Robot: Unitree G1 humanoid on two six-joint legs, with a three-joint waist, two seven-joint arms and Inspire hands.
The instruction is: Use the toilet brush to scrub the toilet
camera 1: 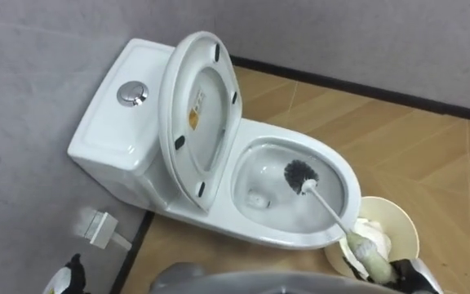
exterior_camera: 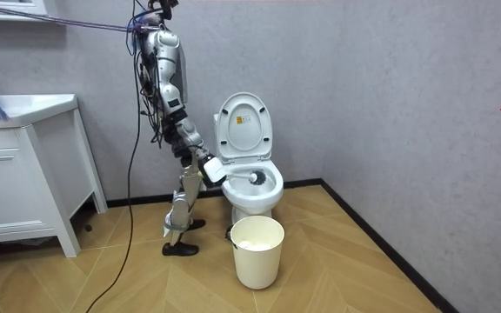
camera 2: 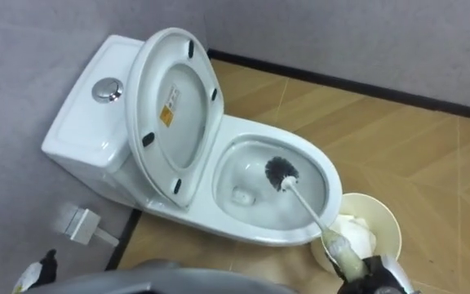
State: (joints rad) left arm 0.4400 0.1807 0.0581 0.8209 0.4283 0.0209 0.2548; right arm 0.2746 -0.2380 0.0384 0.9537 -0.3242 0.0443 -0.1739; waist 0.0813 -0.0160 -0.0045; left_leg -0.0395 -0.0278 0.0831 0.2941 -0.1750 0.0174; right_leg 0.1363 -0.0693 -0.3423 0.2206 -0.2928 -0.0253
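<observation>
A white toilet stands against the grey wall with its lid and seat raised. The toilet brush has its dark bristle head down inside the bowl, near the right wall. Its white handle slants to the lower right, to a pale grip. My right hand is shut on that grip, above a waste bin. My left hand peeks in at the bottom left edge. In the room view I stand bent toward the toilet from the room view's left.
A cream waste bin with crumpled white paper in it stands right beside the bowl's front. The tank carries a chrome flush button. A white fitting sits low by the wall. A white vanity cabinet stands behind me.
</observation>
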